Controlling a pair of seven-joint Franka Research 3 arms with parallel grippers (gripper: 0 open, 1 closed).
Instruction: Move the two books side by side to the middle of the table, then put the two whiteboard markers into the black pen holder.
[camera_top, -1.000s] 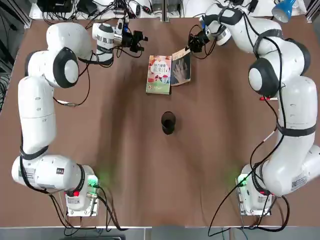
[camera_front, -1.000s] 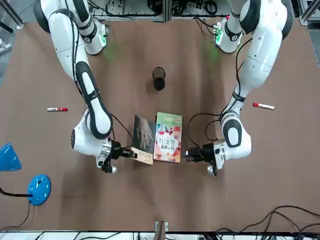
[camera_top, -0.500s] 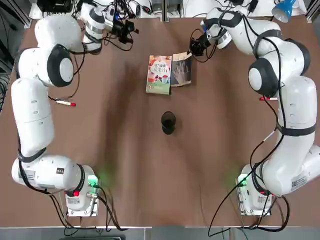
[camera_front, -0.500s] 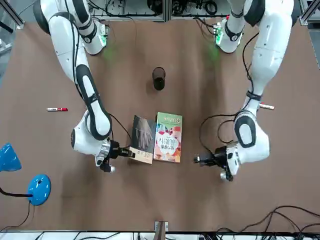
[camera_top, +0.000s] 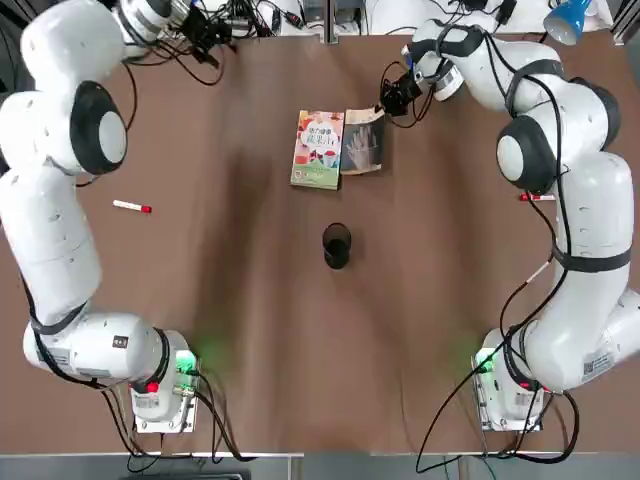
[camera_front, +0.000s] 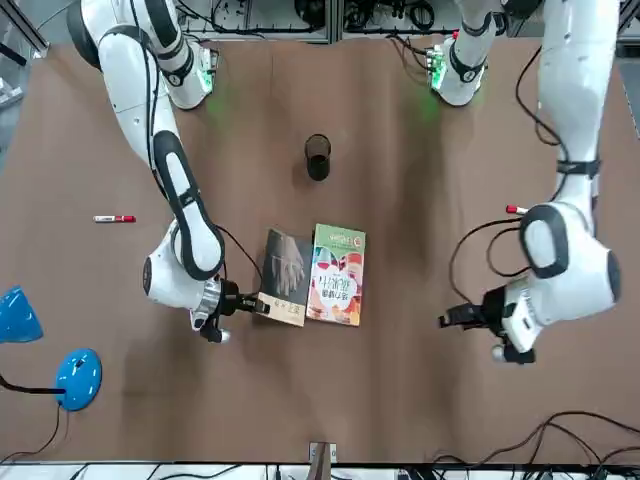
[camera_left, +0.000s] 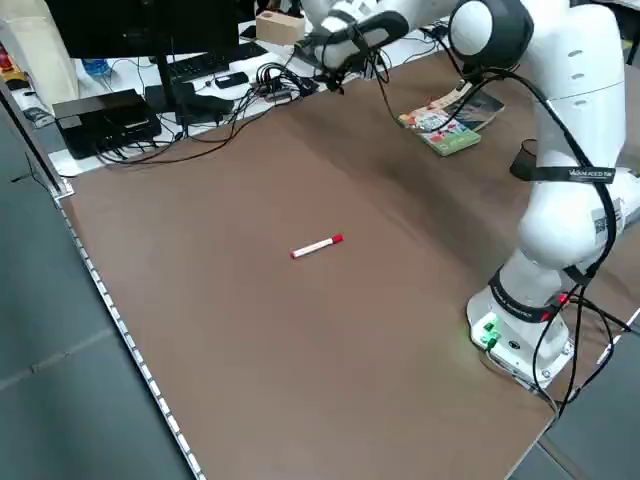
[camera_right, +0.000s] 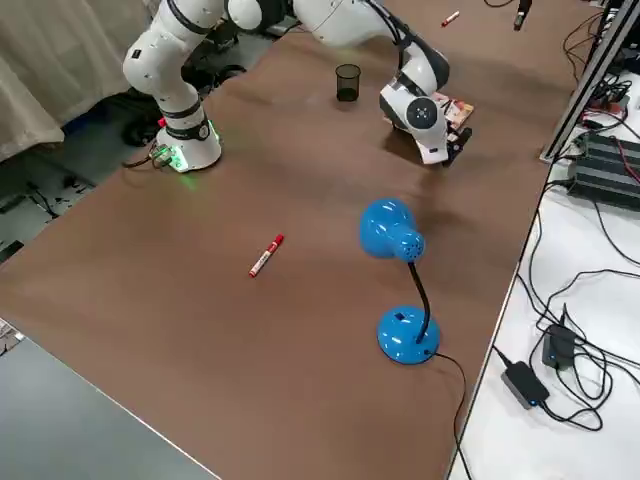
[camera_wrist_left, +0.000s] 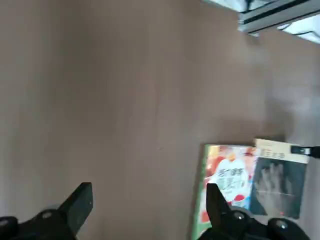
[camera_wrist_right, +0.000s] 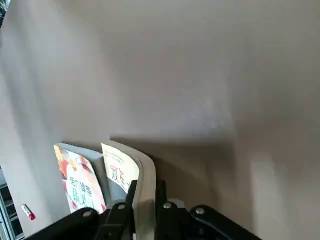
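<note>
Bench (camera_top: 280, 330), L to R: red-capped marker (camera_top: 132, 207), now uncovered, lies left of bks, nearer robot; L jaws (camera_front: 444, 321), spread & empty, have just backed off left of bks, freeing that arm for marker duty, presumably. Colourful bk (camera_top: 318, 150) sits beside grey bk (camera_top: 362, 145). Blk pen holder (camera_top: 337, 245) stands robot-side of bks. R jaws (camera_front: 266, 308), at bks' right, pinch grey bk; release likely next. 2nd marker (camera_top: 537, 198): well right of bks.
</note>
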